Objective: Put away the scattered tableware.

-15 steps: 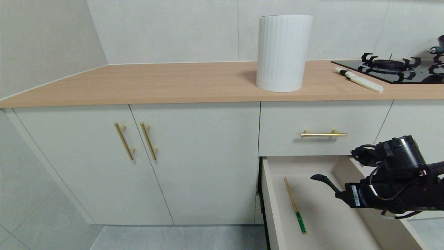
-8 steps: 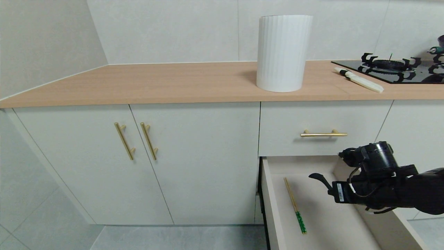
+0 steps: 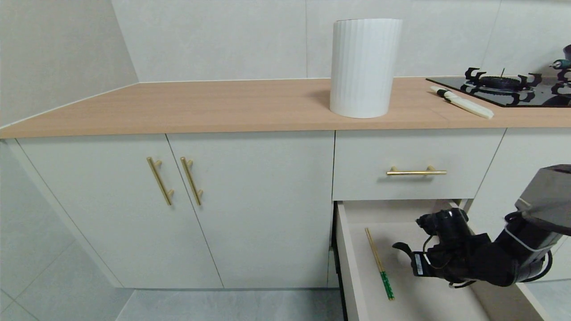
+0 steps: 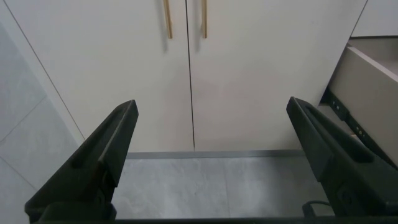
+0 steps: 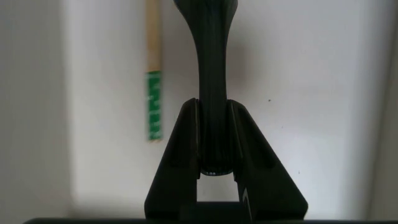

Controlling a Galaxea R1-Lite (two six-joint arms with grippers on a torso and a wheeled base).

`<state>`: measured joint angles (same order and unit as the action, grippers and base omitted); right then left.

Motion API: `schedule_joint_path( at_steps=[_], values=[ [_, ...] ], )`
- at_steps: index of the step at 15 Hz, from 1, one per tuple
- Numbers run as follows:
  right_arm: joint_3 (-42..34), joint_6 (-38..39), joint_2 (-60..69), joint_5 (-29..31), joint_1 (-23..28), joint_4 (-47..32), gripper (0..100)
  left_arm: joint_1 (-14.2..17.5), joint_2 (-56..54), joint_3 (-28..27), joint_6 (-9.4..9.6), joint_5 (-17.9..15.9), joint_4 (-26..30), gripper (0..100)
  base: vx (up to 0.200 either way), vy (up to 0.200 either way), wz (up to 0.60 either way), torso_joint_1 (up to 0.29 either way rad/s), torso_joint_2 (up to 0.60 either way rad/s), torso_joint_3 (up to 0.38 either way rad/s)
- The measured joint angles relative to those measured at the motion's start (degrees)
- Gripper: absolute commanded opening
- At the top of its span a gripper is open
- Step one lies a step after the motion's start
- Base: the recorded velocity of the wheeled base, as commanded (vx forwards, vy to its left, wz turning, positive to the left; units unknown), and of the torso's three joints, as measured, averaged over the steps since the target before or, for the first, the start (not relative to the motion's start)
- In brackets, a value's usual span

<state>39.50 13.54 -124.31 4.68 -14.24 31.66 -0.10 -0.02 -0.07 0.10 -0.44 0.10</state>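
Since the right gripper point(image 3: 418, 264) is clamped on a black utensil point(image 3: 401, 247) & sits low over the open drawer point(image 3: 344, 249), the step in hand looks like the set-down, so it wants a gentle finish. The utensil's free end pokes out past the fingers toward the chopsticks point(image 3: 379, 266), which lie on the drawer floor near its left wall. In the right wrist view the stem runs approx parallel w/ them, just beside, not touching. Spoon or ladle? Can't tell, far end too small to read. To do it well: lower till the utensil is nearly flat on the floor before letting go, keep it parallel w/ the chopsticks & keep that gap so nothing gets knocked. Part the jaws only enough to free the stem, then lift straight out, minding the drawer's right wall, which the arm is close to. Main risk, imo: dropping from height, so it bounces onto the chopsticks. The left gripper point(image 4: 211, 112) is spread wide w/ nothing in it, facing the cabinet doors point(image 4: 186, 56) low by the floor, well apart from the drawer work. Probably left to do: a pale long utensil point(image 3: 461, 102) lies on the counter point(image 3: 200, 104) between the white ribbed canister point(image 3: 363, 67) & the hob point(image 3: 504, 91).
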Motion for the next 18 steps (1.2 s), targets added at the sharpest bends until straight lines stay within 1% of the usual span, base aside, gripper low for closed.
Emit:
schedule_joint_path(
  at_steps=[3, 12, 13, 18],
  values=[
    [-0.02, -0.05, -4.14, 1.85, 0.02, 3.25, 0, 0.02, 0.0, 0.0, 0.0, 0.0, 0.0, 100, 0.0, 0.0, 0.0, 0.0, 0.0, 0.0],
    [-0.04, 0.0, -6.23, 2.01, 0.46, 3.97, 0, 0.0, 0.0, 0.02, -0.02, 0.0, -0.02, 100, 0.0, 0.0, 0.0, 0.0, 0.0, 0.0],
    [-0.06, 0.0, -6.23, 2.01, 0.46, 4.0, 100, 0.0, 0.0, 0.02, -0.02, 0.0, -0.02, 100, 0.0, 0.0, 0.0, 0.0, 0.0, 0.0],
    [-0.02, 0.0, -6.16, 1.99, 0.46, 4.0, 100, 0.0, 0.0, 0.02, 0.0, 0.0, -0.02, 100, 0.0, 0.0, 0.0, 0.0, 0.0, 0.0]
  ],
)
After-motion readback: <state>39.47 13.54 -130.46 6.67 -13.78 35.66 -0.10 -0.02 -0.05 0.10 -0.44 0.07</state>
